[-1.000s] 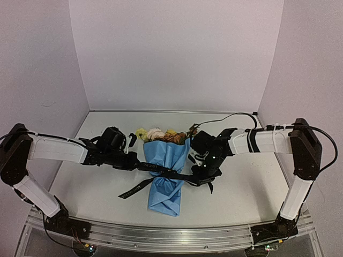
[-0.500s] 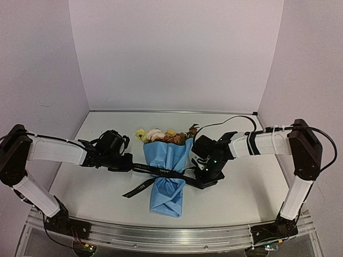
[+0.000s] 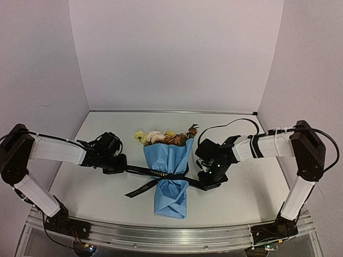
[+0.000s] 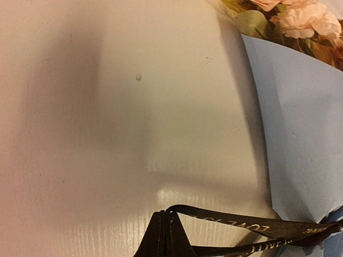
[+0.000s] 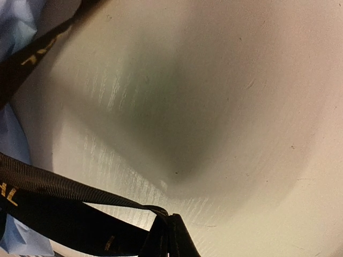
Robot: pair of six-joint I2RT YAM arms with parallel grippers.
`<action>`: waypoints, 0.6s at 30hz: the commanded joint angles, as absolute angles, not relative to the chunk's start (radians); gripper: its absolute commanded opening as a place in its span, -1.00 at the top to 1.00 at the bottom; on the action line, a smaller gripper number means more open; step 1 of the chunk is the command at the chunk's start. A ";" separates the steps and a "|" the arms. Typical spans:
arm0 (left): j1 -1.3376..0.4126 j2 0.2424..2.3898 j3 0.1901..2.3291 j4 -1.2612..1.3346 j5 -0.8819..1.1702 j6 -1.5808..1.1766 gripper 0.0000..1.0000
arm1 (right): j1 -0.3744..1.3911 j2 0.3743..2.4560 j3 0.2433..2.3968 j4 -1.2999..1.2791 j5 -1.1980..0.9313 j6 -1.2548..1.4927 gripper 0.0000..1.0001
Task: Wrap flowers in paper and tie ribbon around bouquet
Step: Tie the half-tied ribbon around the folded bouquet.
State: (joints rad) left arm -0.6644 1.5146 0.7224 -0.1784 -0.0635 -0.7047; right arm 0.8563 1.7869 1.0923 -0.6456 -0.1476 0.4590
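**Left pincer** (image 3: 121, 167): closed, gripping the ribbon (image 3: 158, 173). In the left wrist view the black band enters the shut tips at the bottom edge. Two strands run from there to the right, toward the bouquet (image 3: 170, 170). The pincer sits low over the table (image 3: 244, 187).

**Right pincer** (image 3: 208, 184): closed, gripping the other end of the ribbon. In the right wrist view the band meets the shut tips at the bottom edge. It leads off to the left, where blue paper (image 3: 171, 201) shows at the frame edge.

**Bouquet:** lies flat on the table between the two pincers, near the right of the left pincer and near the left of the right one. Both pincers stand apart from the paper.

**Ribbon:** runs taut from one pincer to the other and crosses the paper at its narrowest part, where the cone is pinched in. One loose tail lies on the table to the right of the left pincer, on the side toward the arm bases. It ends well to the left of the paper. Whether the ribbon is knotted cannot be told.

**Flowers** (image 3: 161, 137): yellow, pale pink and orange-brown heads stick out of the wide end of the paper, beyond the line between the pincers. The stems are hidden inside the paper. The folded narrow end points toward the arm bases.
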 commanded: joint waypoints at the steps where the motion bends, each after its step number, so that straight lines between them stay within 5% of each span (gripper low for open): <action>1: -0.582 1.520 0.695 -0.203 -0.087 -0.731 1.00 | 0.832 1.743 1.054 -0.692 -0.095 0.485 1.00; 18: -0.387 1.618 0.766 -0.183 0.068 -0.703 1.00 | 0.764 1.687 0.925 -0.587 -0.108 0.595 1.00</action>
